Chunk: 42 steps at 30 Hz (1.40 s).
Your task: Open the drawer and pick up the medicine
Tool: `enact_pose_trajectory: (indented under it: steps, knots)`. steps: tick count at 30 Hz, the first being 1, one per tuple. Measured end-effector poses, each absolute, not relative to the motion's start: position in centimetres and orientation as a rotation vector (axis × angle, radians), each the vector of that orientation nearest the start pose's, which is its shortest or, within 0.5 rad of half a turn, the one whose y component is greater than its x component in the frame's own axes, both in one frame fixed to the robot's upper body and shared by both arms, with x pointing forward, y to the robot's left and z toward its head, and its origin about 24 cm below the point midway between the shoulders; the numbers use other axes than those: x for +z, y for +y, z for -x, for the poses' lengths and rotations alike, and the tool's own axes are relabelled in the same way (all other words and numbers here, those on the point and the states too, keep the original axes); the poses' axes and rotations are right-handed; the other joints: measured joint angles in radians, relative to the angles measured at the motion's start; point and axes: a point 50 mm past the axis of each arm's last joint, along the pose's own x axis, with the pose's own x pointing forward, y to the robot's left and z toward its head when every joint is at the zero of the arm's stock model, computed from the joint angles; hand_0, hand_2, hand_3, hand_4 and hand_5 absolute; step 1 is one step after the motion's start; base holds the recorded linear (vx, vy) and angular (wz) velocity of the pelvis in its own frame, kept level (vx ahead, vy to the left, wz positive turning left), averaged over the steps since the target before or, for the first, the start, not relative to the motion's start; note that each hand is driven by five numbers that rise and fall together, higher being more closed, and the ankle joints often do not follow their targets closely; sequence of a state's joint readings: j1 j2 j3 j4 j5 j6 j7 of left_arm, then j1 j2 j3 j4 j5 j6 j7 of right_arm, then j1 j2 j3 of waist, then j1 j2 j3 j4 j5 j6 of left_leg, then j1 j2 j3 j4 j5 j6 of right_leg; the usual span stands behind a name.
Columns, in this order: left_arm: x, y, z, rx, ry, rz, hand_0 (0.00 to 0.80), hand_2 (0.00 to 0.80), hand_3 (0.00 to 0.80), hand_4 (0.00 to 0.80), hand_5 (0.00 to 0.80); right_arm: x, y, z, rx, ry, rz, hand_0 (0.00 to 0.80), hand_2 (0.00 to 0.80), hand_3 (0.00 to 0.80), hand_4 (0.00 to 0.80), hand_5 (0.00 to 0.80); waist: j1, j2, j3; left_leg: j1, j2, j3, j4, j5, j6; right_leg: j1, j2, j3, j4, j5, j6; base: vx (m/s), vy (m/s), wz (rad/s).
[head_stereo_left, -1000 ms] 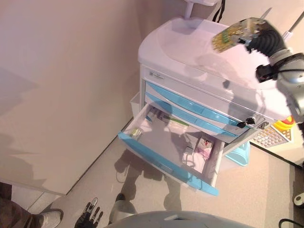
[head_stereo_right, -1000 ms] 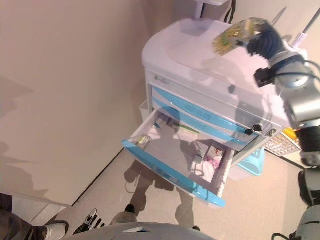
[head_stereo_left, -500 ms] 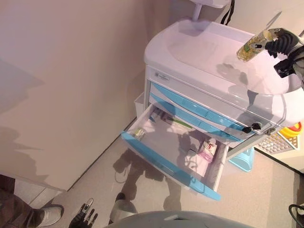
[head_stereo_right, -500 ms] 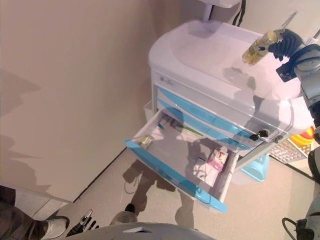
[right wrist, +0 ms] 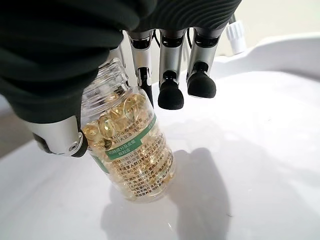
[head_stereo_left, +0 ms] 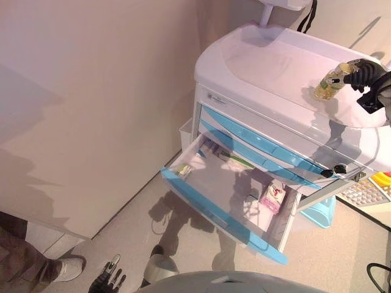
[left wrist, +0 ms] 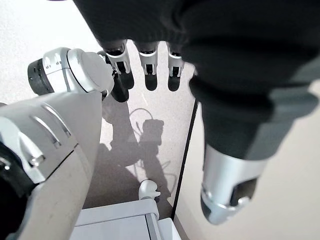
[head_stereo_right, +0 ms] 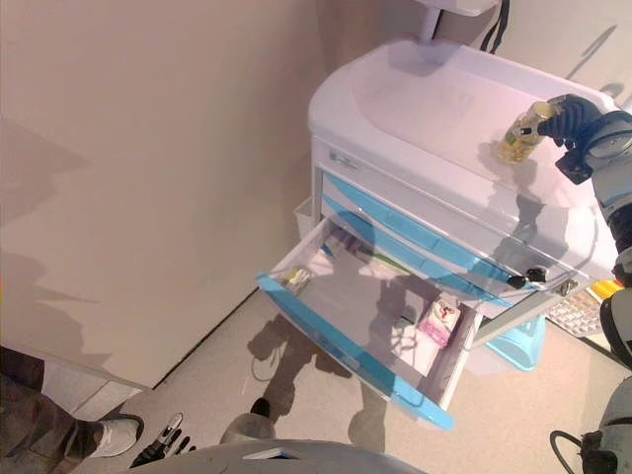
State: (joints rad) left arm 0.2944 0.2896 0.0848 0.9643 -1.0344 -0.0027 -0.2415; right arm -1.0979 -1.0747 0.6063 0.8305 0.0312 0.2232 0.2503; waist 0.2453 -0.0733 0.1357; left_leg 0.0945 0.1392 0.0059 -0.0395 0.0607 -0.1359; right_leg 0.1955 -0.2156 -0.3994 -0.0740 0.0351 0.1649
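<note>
The white cart (head_stereo_left: pixel 263 58) has its lowest blue-fronted drawer (head_stereo_left: pixel 223 210) pulled open. In it lie a pink medicine box (head_stereo_left: pixel 273 196) and a small pack (head_stereo_left: pixel 185 171). My right hand (head_stereo_left: pixel 363 72) is shut on a clear bottle of yellow capsules (head_stereo_left: pixel 330 85) at the right of the cart's top. In the right wrist view the bottle (right wrist: pixel 132 150) rests with its base on the white top, its neck between the thumb and a finger (right wrist: pixel 142 60). My left hand (head_stereo_left: pixel 107 281) hangs open near the floor, away from the cart.
A wall runs close along the cart's left side. A small white bin (head_stereo_left: pixel 186 131) hangs on that side. A light blue bin (head_stereo_left: pixel 321 210) and a tray of small items (head_stereo_left: pixel 366 192) lie right of the drawer. A person's shoe (head_stereo_left: pixel 64 268) is at lower left.
My right hand has carried the bottle down from above the cart until its base rests on the top. The camera has shifted a little; the drawer stays open.
</note>
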Motion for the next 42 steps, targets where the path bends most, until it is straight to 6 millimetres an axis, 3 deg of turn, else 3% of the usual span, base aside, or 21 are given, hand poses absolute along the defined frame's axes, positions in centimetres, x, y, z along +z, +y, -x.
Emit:
enact_pose_trajectory:
  steps: [5, 6, 7, 8, 22, 27, 32, 39, 42]
  knots:
    - [-14.5, 26.9, -3.4, 0.636, 0.865, 0.755, 0.0, 0.0, 0.0, 0.0, 0.0, 25.2, -35.2, -35.8, -0.216, 0.307, 1.135, 0.8, 0.8, 0.8, 0.8, 0.8, 0.001, 0.0, 0.0, 0.0, 0.0, -0.007, -0.001, 0.0, 0.0, 0.005, 0.001, -0.006, -0.005, 0.0, 0.0, -0.001, -0.004, 0.03]
    - [-14.5, 27.0, -3.4, 0.636, 0.865, 0.754, 0.0, 0.0, 0.0, 0.0, 0.0, 25.3, -35.2, -35.8, -0.214, 0.307, 1.144, 0.722, 0.722, 0.722, 0.722, 0.722, 0.001, -0.001, 0.0, 0.0, 0.0, -0.007, -0.001, 0.0, 0.0, 0.005, 0.001, -0.007, -0.005, 0.0, 0.0, 0.0, 0.0, 0.0]
    - [-14.5, 27.0, -3.4, 0.636, 0.865, 0.753, 0.0, 0.0, 0.0, 0.0, 0.0, 25.3, -35.1, -35.8, -0.212, 0.306, 1.158, 0.232, 0.232, 0.232, 0.232, 0.232, 0.002, -0.001, 0.0, 0.001, 0.0, -0.007, -0.001, 0.0, 0.0, 0.005, 0.001, -0.007, -0.005, 0.0, 0.0, 0.0, 0.0, 0.0]
    - [-14.5, 27.0, -3.4, 0.636, 0.864, 0.753, 0.0, 0.0, 0.0, 0.0, 0.0, 25.3, -35.1, -35.8, -0.213, 0.304, 1.167, 0.0, 0.0, 0.0, 0.0, 0.0, 0.004, -0.001, 0.0, 0.001, 0.0, -0.007, -0.001, 0.0, 0.0, 0.005, 0.001, -0.007, -0.005, 0.0, 0.0, 0.0, 0.0, 0.0]
    - [-14.4, 27.0, -3.4, 0.625, 0.86, 0.755, 0.0, 0.0, 0.0, 0.0, 0.0, 25.6, -35.1, -35.8, -0.252, 0.281, 1.208, 0.0, 0.0, 0.0, 0.0, 0.0, 0.002, -0.001, 0.0, 0.004, 0.0, -0.006, -0.001, 0.0, 0.0, 0.006, 0.001, -0.004, -0.005, 0.0, 0.0, 0.0, 0.0, 0.0]
    - [-14.4, 26.9, -3.5, 0.576, 0.872, 0.729, 0.0, 0.0, 0.0, 0.0, 0.0, 26.7, -33.6, -36.2, -0.267, 0.174, 1.236, 0.0, 0.0, 0.0, 0.0, 0.0, -0.003, 0.0, 0.001, 0.016, 0.001, 0.01, -0.006, 0.0, 0.0, 0.005, 0.001, 0.006, -0.005, 0.0, 0.0, 0.005, 0.001, -0.07]
    - [-14.0, 26.7, -4.6, 0.465, 0.861, 0.683, 0.0, 0.0, 0.0, 0.0, 0.0, 29.5, -32.5, -35.9, -0.321, 0.039, 1.222, 0.0, 0.0, 0.0, 0.0, 0.0, -0.016, 0.0, 0.001, 0.018, 0.002, 0.019, -0.009, 0.0, 0.0, 0.002, 0.001, 0.015, -0.005, 0.0, 0.0, 0.0, -0.003, -0.03]
    - [-13.3, 26.5, -5.9, 0.33, 0.851, 0.586, 0.0, 0.0, 0.0, 0.0, 0.0, 36.6, -30.4, -34.1, -0.405, -0.231, 1.219, 0.0, 0.0, 0.0, 0.0, 0.0, -0.061, 0.004, 0.014, 0.051, 0.005, 0.06, -0.033, 0.0, 0.0, -0.008, 0.002, 0.058, -0.004, 0.001, -0.001, -0.015, -0.007, -0.16]
    - [-13.0, 26.2, -6.7, 0.255, 0.858, 0.52, 0.0, 0.0, 0.0, 0.0, 0.0, 38.1, -29.5, -33.2, -0.413, -0.321, 1.214, 0.0, 0.0, 0.0, 0.0, 0.0, -0.083, 0.003, 0.013, 0.058, 0.006, 0.079, -0.039, 0.0, 0.0, -0.016, 0.003, 0.073, -0.004, 0.005, 0.0, -0.021, -0.012, -0.19]
